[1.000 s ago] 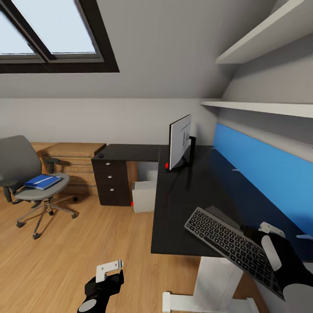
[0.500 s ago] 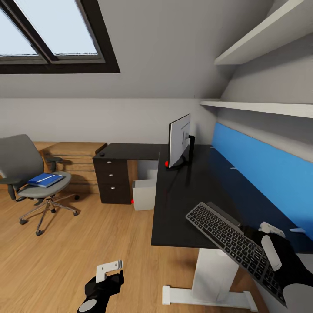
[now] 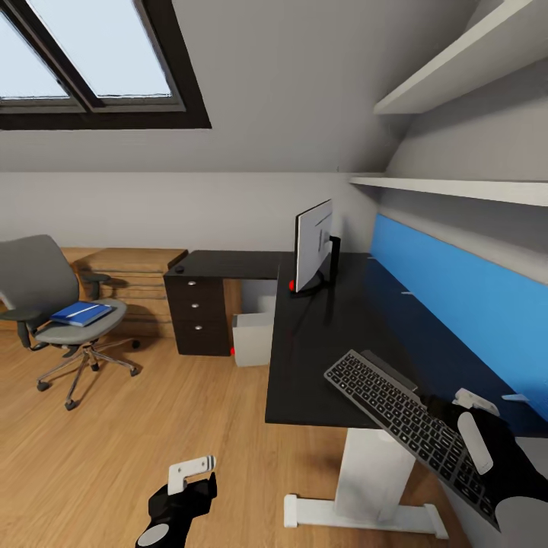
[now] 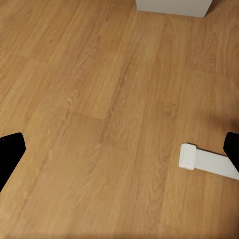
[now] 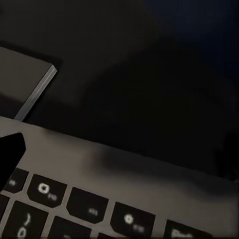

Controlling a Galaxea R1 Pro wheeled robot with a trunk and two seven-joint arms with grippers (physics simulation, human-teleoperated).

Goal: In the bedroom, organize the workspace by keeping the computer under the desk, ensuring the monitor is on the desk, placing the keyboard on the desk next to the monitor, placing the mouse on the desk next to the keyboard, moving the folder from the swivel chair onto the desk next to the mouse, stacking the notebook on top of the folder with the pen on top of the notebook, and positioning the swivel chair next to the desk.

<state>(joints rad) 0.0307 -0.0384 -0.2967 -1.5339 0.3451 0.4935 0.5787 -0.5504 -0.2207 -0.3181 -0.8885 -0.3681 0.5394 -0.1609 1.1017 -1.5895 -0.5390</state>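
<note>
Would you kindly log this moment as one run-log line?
right gripper: open over keyboard, above desk | left gripper: open, idle | folder: on chair

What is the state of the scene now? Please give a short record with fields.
right gripper: open over the keyboard, which juts past the desk's near end
left gripper: low over the wood floor, jaws apart, holding nothing
monitor: upright on the desk
computer: on the floor under the desk
folder: on the seat of the swivel chair
swivel chair: apart from the desk, beside the wooden dresser
mouse: small dark shape on the desk's far wing, probably
</note>
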